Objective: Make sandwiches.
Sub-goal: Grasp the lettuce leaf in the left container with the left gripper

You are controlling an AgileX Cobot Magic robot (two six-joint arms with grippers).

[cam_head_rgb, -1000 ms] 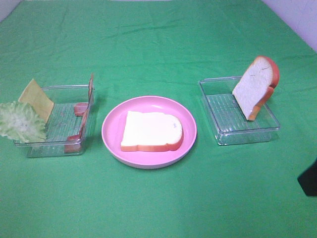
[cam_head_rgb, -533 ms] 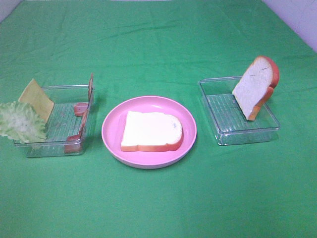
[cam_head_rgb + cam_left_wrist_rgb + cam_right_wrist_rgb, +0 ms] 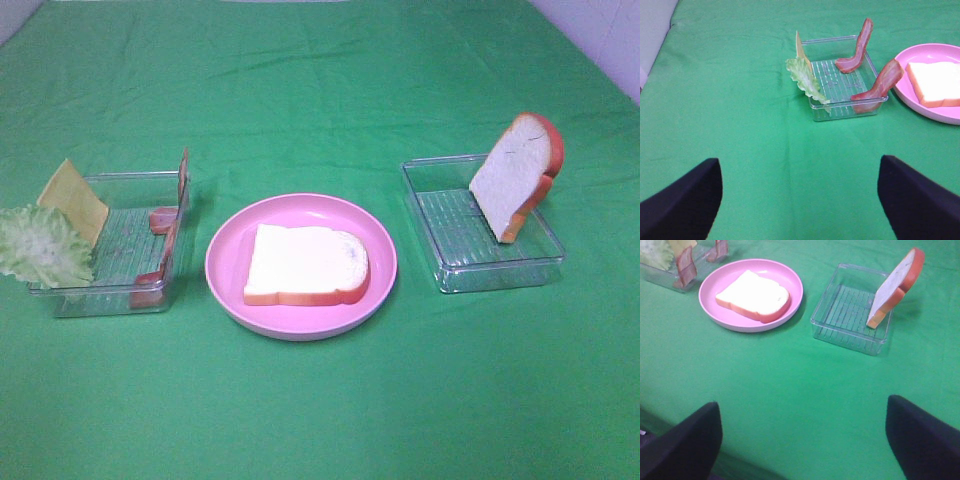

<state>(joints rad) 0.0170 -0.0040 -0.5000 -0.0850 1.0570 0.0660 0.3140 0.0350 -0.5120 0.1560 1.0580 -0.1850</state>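
One white bread slice (image 3: 306, 264) with an orange-red crust lies flat on the round pink plate (image 3: 225, 285) mid-table; it also shows in the wrist views (image 3: 936, 84) (image 3: 753, 295). A second bread slice (image 3: 514, 177) (image 3: 895, 288) leans upright on the right clear tray's right rim. The left clear tray (image 3: 100, 297) holds a green lettuce leaf (image 3: 40, 247) (image 3: 805, 81), a yellow cheese square (image 3: 75, 200) and two bacon strips (image 3: 170, 230) (image 3: 879, 85) propped on its walls. My left gripper (image 3: 800, 195) and right gripper (image 3: 802, 440) both stand open over bare cloth near the table's front, holding nothing. Neither appears in the high view.
The right clear tray (image 3: 455, 272) (image 3: 840, 335) holds only the leaning slice. Green cloth (image 3: 320, 410) covers the table. A pale wall edge (image 3: 600, 40) shows at the far right corner.
A dark part of the right arm at the right edge of the high view one second ago has left the frame. Food and trays have not moved.
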